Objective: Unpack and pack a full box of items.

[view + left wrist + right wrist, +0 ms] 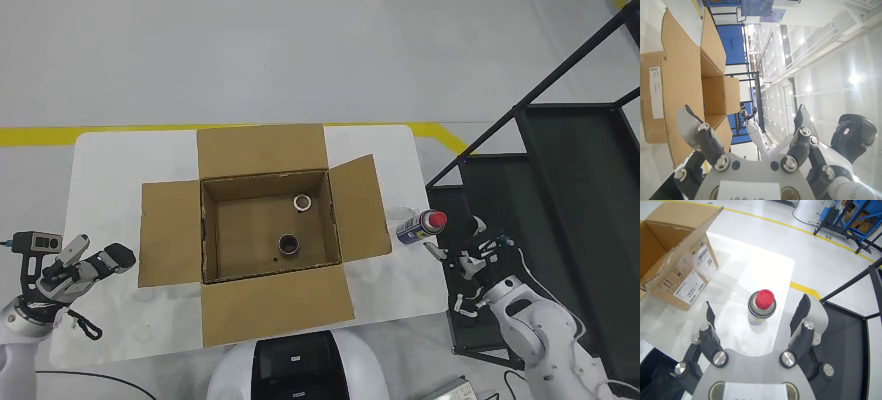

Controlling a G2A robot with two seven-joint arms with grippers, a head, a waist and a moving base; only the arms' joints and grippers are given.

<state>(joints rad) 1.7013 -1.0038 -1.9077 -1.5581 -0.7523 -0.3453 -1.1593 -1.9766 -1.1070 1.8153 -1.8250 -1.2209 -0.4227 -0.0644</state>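
Right end effector (757, 303) and left end effector (743, 111) both open, empty; an off-centre grab could tip the spray can (761, 311) off the counter (753, 262) edge

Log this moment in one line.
box: open, two items inside | can: upright on table | left end effector: open, empty | right end effector: open, by can

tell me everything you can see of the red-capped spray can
The spray can is a metal-looking cylinder with a silver shoulder, a red cap and a pale label with a blue band. It stands upright on the white table near its edge, beside the cardboard box. The open right end effector faces it without touching.
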